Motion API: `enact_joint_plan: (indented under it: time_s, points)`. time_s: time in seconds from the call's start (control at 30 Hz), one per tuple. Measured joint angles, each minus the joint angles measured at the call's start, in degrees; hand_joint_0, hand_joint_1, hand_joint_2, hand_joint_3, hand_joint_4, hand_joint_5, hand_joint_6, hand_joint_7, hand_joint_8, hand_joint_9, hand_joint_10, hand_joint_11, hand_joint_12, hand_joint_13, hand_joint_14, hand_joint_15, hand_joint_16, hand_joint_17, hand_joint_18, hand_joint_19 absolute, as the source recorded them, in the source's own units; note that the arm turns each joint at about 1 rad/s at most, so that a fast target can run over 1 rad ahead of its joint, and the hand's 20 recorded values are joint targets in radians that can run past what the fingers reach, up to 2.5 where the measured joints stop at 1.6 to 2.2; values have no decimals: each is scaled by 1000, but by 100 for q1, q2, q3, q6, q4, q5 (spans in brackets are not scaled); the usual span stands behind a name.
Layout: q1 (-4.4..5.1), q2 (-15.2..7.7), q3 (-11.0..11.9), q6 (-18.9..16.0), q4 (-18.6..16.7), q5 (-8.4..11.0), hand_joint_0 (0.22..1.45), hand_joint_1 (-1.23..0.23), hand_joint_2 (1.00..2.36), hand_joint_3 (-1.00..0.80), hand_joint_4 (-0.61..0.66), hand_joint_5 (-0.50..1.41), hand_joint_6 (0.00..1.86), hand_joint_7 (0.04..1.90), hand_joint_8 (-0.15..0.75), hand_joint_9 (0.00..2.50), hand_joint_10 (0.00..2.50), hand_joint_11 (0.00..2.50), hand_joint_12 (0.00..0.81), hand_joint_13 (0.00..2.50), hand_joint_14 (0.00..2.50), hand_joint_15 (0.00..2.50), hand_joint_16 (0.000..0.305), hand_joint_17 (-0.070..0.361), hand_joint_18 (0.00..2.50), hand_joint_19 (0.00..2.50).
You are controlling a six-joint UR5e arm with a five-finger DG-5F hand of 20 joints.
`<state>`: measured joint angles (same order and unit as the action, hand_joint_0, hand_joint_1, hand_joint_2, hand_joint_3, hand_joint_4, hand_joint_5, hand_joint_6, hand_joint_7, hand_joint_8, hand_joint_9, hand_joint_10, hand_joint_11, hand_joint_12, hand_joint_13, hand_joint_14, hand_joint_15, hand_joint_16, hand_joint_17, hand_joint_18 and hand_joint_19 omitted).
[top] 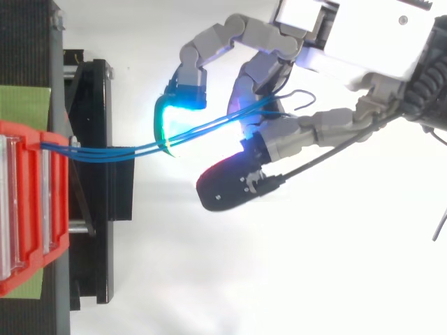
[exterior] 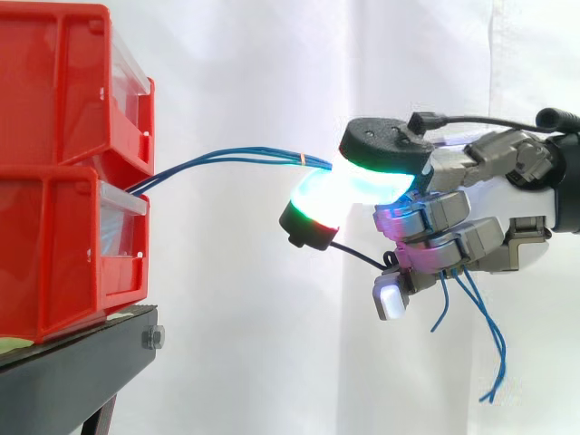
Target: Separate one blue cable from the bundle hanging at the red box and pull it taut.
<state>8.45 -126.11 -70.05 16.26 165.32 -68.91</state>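
The blue cables [exterior: 227, 159] run from the red boxes [exterior: 63, 245] into the hand [exterior: 471, 222]. They are pinched together between its curled fingertips [exterior: 385, 145], and their loose ends [exterior: 494, 353] dangle below the fingers. Several strands seem gripped at once, so singling one out looks unfinished; next, shed the extras and draw back until it straightens.

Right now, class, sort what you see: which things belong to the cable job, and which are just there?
Job: bundle of thin blue cables; stacked red plastic bins; hand pinching the bundle.
Just there: black metal stand; white curtain; green sheet.
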Motion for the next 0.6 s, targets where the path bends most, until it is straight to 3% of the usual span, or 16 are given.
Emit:
enact_joint_plan:
  time_s: [0.27,0.47,0.6]
  points:
    - [0,-43,0,3,-108,31,430,-695,1000,-500,75,-229,903,883,258,1100,1092,1400,352,1267,1243,1118,58,130,848,785]
    - [11,-206,0,-7,-453,63,468,-566,1000,-500,62,-228,890,887,238,1128,974,1484,329,1293,1257,1109,56,126,869,813]
    - [27,-226,0,-8,-471,114,514,-525,1000,-500,45,-223,876,927,219,1160,852,1576,308,1311,1199,1179,52,117,849,839]
